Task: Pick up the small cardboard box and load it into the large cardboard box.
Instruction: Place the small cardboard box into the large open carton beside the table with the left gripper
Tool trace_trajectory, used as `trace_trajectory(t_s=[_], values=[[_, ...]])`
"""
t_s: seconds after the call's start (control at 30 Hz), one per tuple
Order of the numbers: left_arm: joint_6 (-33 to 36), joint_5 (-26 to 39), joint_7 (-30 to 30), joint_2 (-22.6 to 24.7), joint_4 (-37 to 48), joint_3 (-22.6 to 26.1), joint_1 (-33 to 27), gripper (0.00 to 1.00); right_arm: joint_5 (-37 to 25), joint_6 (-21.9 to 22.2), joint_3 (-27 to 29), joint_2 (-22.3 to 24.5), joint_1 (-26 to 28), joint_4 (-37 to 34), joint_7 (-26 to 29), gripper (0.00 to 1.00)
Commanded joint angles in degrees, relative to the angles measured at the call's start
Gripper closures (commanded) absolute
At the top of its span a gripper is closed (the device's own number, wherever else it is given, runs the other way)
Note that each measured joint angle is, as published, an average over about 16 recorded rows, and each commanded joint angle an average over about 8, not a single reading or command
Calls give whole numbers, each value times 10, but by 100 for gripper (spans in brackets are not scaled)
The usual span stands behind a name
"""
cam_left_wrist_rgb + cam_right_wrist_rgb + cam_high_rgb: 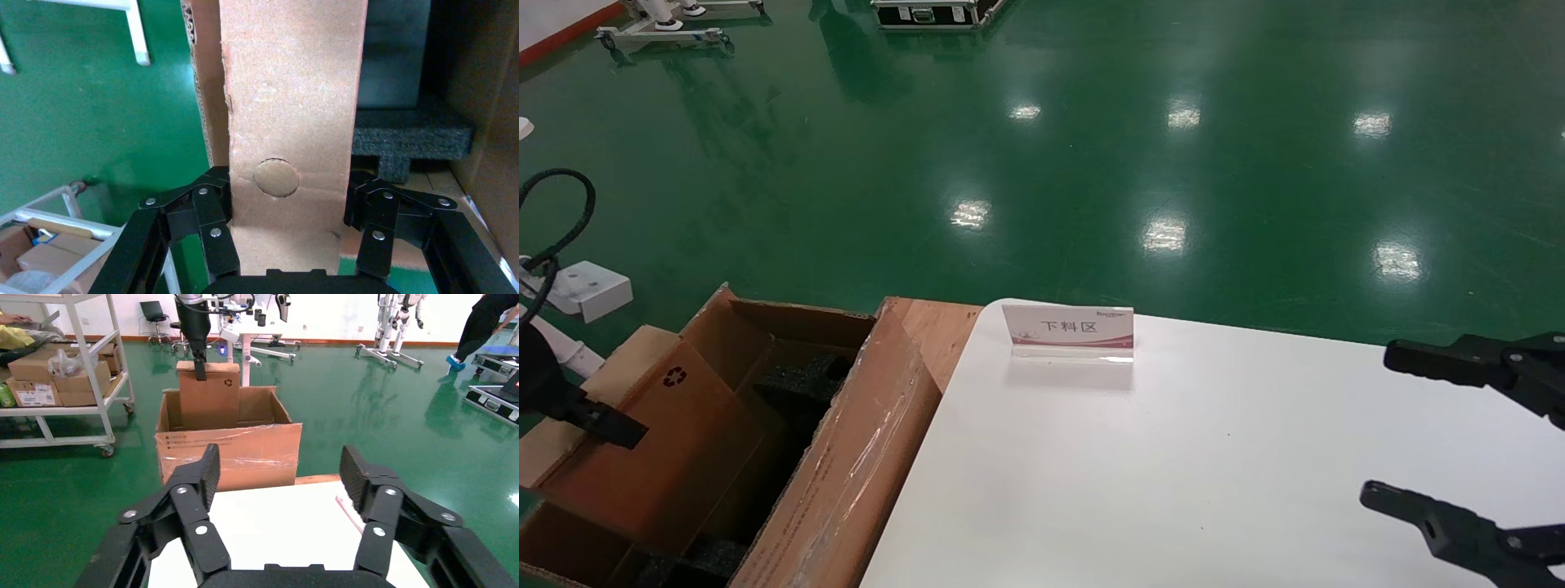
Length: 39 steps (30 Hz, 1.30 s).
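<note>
From my head camera, my left gripper (605, 425) is at the far left, clamped on the small cardboard box (654, 433), which I hold tilted over the open top of the large cardboard box (846, 457). The small box's lower part is down between the carton's upright flaps, its recycling symbol facing up and toward me. Black foam (801, 384) shows inside the carton, and glossy tape runs along the side nearest the bench. The carton stands just beside the white bench (1173, 474), at its left edge. A small sign stand (1068, 331) with red and white print sits near the bench's far edge. My right gripper (1426, 433) hangs over the right part of the bench with its fingers spread wide — nothing between them.

From my left wrist, the left gripper (287, 214) has both fingers (211, 214) pressed against the broad faces of the small cardboard box (291, 92), either side of its pale narrow side, which bears a round punched disc (level with the fingertips). Beyond it lie a block of black foam (410, 131) and the brown inner wall of the large cardboard box (489, 110).

From my right wrist, the right gripper (278, 478) is wide apart above the bench (269, 527). Farther off, the large cardboard box (229, 456) stands on the green floor with the small cardboard box (208, 395) upright in its open top — held from above by my left gripper (199, 364). A shelf cart (73, 392) with cartons stands beside it.
</note>
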Motion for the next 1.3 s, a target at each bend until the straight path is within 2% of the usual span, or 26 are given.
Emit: trace_trajectory(t_s=[0.03, 0.57, 1.3], values=[[-11, 5, -3, -1, 0, 1, 9, 100, 0, 0, 0, 0, 0, 0, 0, 0], [-74, 18, -19, 36, 51, 10, 88, 100, 0, 0, -1, 0, 0, 0, 0, 0], [-141, -20, 8, 94, 173, 6, 210, 100, 1, 1, -1, 1, 0, 0, -1, 0]])
